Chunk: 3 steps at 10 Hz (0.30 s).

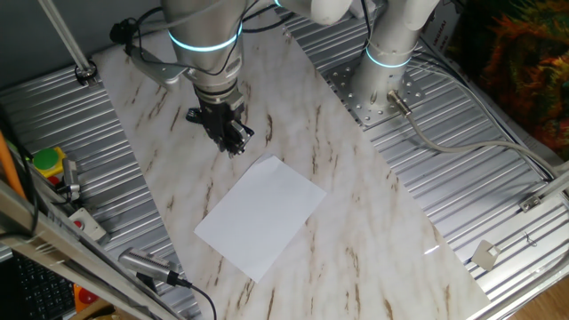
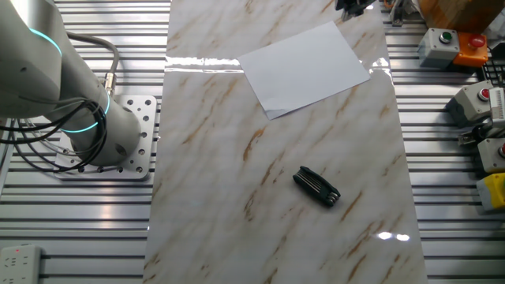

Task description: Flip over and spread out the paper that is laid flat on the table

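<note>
The paper, a plain white sheet, lies flat on the marble-patterned table, near its middle. It also shows in the other fixed view, flat, towards the far end of the table. My gripper hangs above the table just beyond the sheet's far corner, apart from the paper and holding nothing that I can see. Its black fingers are seen end-on, so their gap is not readable. In the other fixed view I can make out only the gripper's fingertips, at the top edge, and the arm's base and lower links.
A small black ridged object appears on the table in the other fixed view; I cannot tell what it is. Ribbed metal panels flank the table. Button boxes and a yellow-green box sit on the side panels. Cables run from the base.
</note>
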Motion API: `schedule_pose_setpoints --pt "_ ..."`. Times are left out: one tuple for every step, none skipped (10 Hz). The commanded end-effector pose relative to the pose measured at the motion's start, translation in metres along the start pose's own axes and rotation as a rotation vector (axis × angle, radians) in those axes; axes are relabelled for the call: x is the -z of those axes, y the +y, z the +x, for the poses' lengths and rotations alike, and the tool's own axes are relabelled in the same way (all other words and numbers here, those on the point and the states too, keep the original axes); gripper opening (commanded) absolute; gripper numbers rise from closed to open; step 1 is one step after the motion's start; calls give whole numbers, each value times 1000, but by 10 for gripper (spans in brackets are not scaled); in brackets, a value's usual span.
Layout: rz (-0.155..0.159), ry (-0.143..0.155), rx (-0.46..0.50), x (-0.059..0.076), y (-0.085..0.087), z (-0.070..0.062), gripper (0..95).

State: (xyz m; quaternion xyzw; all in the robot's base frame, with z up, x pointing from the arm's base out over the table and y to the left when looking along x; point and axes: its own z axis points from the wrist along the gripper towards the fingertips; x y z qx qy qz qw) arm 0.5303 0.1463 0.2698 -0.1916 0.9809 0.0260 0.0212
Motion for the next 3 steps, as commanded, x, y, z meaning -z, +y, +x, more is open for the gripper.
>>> schedule_pose_setpoints --pt "1 2 56 0 0 -2 190" --pt "-1 4 64 0 -1 -1 190" --pt "-3 6 67 2 -1 0 190"
